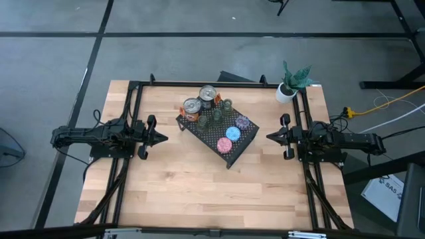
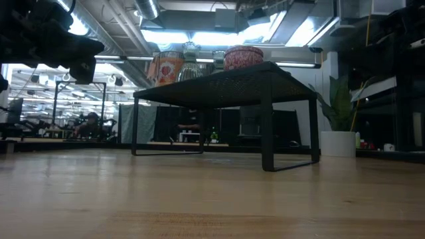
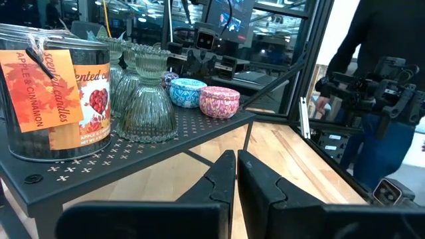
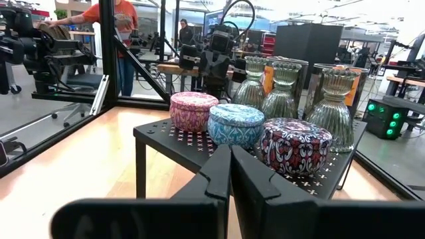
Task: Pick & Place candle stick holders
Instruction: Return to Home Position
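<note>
From above, a black mesh shelf [image 1: 204,137] sits turned at an angle near the centre of the wooden counter [image 1: 199,192], a little above the middle of the frame. All the candle stick holders stand on it. The pink tin [image 1: 225,145] is nearest the shelf's lower corner, the blue tin [image 1: 232,133] is just up and right of it, and the purple tin [image 1: 243,122] comes next toward the right corner, the three forming a close diagonal row. Behind them, toward the upper left, three olive-green glass holders [image 1: 216,114] make a second row. Two scented candle tins [image 1: 192,107] with orange labels fill the shelf's upper-left end. A white pot with a green plant [image 1: 286,91] stands at the counter's upper-right corner. The left gripper [image 1: 163,138] rests at the left of the frame, well apart from the shelf, its jaws pressed together on nothing. The right gripper [image 1: 271,137] lies at the right, likewise clear of the shelf, jaws pressed together and empty. Beyond the counter, a person in an orange top [image 4: 106,13] shows in the right wrist view.
</note>
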Robot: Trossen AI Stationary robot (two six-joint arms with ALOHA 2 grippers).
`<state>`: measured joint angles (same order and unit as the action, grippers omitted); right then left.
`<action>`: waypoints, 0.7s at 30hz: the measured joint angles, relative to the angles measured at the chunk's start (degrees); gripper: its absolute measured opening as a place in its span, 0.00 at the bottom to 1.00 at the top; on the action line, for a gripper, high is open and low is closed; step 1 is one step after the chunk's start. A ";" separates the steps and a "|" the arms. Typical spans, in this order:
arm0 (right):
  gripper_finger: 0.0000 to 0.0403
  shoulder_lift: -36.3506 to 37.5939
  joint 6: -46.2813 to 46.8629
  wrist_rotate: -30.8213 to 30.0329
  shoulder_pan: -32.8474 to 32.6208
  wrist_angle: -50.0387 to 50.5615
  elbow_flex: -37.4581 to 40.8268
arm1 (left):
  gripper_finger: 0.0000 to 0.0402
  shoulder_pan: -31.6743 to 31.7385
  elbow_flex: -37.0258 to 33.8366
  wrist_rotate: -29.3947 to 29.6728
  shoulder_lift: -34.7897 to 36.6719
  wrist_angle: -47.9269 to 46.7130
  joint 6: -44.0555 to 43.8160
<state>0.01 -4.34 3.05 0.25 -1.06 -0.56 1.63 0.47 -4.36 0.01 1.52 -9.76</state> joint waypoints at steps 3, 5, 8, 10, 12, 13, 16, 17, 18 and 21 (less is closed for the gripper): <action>0.04 0.00 0.00 0.02 0.00 0.00 0.00 | 0.02 0.00 0.00 0.00 0.00 0.00 0.00; 0.04 0.00 0.00 0.13 0.00 0.00 0.00 | 0.02 -0.01 0.00 0.00 0.00 0.00 0.00; 0.04 0.00 0.00 0.13 0.00 0.00 0.00 | 0.02 0.00 0.00 0.00 0.00 0.00 0.00; 0.04 0.00 0.00 0.13 0.00 0.00 0.00 | 0.03 -0.02 0.00 0.00 0.00 -0.02 0.00; 0.04 0.00 0.00 0.13 0.00 0.00 0.00 | 0.03 -0.02 0.00 0.00 0.00 0.00 0.00; 0.04 0.00 0.00 0.13 0.00 0.00 0.00 | 0.03 -0.02 0.00 0.00 0.00 0.00 0.00; 0.04 0.00 0.00 0.13 0.00 0.00 0.00 | 0.03 -0.02 0.00 0.00 0.00 -0.02 0.00; 0.04 0.00 0.00 0.13 0.00 0.00 0.00 | 0.03 -0.02 0.00 0.00 0.00 0.00 0.00; 0.04 0.00 0.00 0.13 0.00 -0.02 -0.01 | 0.02 -0.02 0.00 0.00 0.00 0.00 0.00; 0.04 0.00 0.00 0.12 0.00 -0.01 0.00 | 0.02 -0.01 0.00 0.00 0.00 0.00 0.00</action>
<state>0.01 -4.34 3.17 0.25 -1.07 -0.56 1.61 0.47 -4.36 0.01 1.52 -9.76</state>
